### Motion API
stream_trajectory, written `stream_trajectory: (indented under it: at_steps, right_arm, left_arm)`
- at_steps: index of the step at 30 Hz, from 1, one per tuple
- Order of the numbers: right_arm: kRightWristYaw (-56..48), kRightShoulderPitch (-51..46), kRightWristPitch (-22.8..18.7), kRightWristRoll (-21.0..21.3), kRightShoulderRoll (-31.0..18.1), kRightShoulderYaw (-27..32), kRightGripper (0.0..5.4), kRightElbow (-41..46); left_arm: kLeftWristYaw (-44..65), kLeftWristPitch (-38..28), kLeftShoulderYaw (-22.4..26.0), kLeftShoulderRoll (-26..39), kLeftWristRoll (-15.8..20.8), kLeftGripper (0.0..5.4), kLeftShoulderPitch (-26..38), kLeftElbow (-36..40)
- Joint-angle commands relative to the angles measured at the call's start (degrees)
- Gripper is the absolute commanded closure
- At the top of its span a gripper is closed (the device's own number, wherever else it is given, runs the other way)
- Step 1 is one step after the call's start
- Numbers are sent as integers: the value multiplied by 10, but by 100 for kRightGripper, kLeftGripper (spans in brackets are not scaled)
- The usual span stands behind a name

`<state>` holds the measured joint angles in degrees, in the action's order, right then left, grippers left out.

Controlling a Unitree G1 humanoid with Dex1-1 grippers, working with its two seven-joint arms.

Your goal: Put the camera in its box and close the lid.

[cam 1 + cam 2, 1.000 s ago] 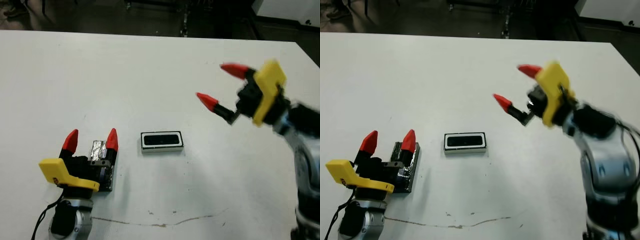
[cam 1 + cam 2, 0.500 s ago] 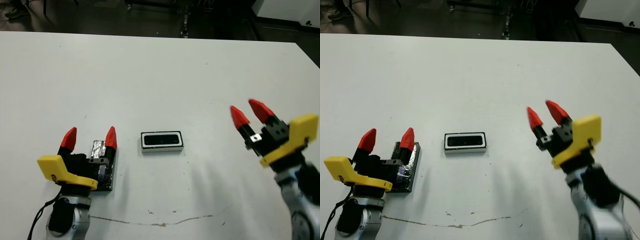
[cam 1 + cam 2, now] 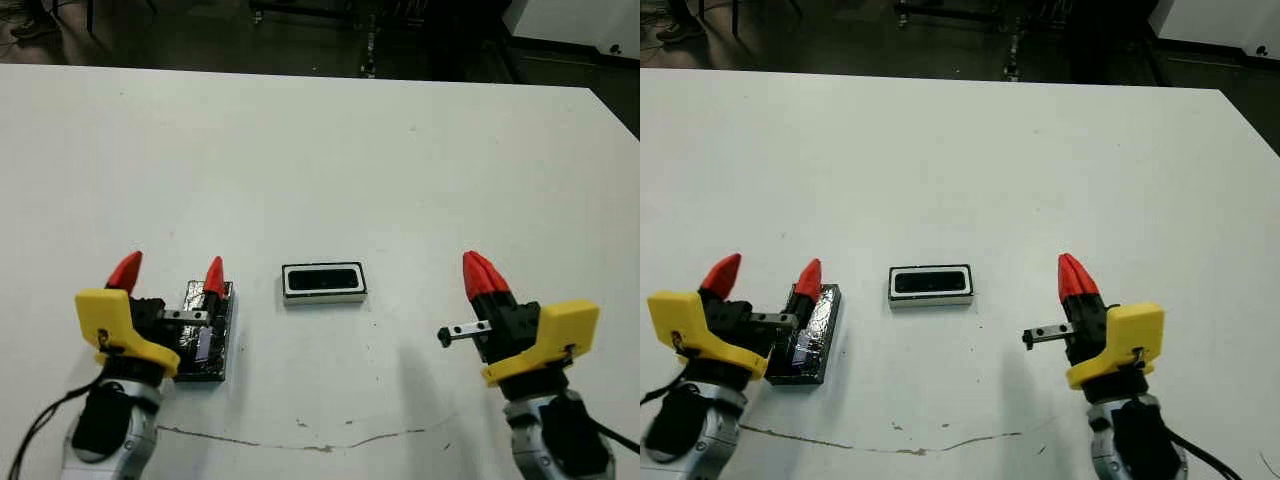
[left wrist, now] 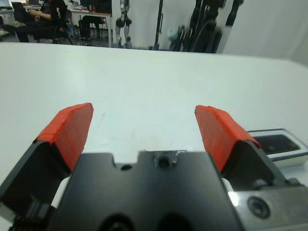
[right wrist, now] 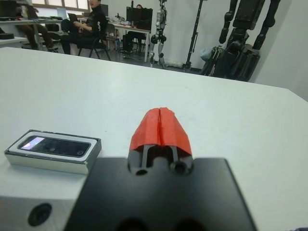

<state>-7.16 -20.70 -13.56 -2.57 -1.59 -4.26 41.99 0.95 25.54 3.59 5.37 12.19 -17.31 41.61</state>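
camera (image 3: 323,279) in box (image 3: 324,296), between grippers | left gripper (image 3: 168,273) spread, empty | right gripper (image 3: 482,272) pinched, empty

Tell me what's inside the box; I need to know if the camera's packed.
The camera lies inside the box, filling it. Nothing covers it; the lid lies apart by the open left gripper.

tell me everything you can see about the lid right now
The lid is a flat, glossy black rectangular slab with silvery reflective patches. It lies flat on the white table, long side running away from the robot, off to the left of the box and apart from it. The left gripper hangs open over it, one red finger above its far end; contact can't be judged.
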Motion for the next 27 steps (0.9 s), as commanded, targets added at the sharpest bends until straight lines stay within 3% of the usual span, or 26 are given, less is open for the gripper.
stream_trajectory:
  at_steps: [1, 5, 10, 14, 20, 27]
  right_arm:
    - [5, 1, 26, 0, 3, -10, 539, -24]
    - [14, -1, 38, 7, 8, -27, 539, -39]
    - [20, 0, 41, 11, 11, -35, 539, -50]
    - [21, 1, 50, 9, 11, -35, 539, -58]
    - [19, -2, 60, 11, 7, -36, 539, -64]
    - [20, -1, 58, 10, 9, -37, 539, -64]
  left_arm:
    - [-1, 85, 23, 16, 32, 0, 17, 33]
    - [-8, 196, 75, 15, 110, 0, 51, 60]
    - [-38, 376, 173, 15, 272, 0, 136, 74]
    - [-46, 483, 203, 52, 331, 0, 199, 65]
    - [-47, 587, 226, 59, 355, 0, 262, 37]
    - [-30, 627, 222, 61, 339, 0, 273, 38]
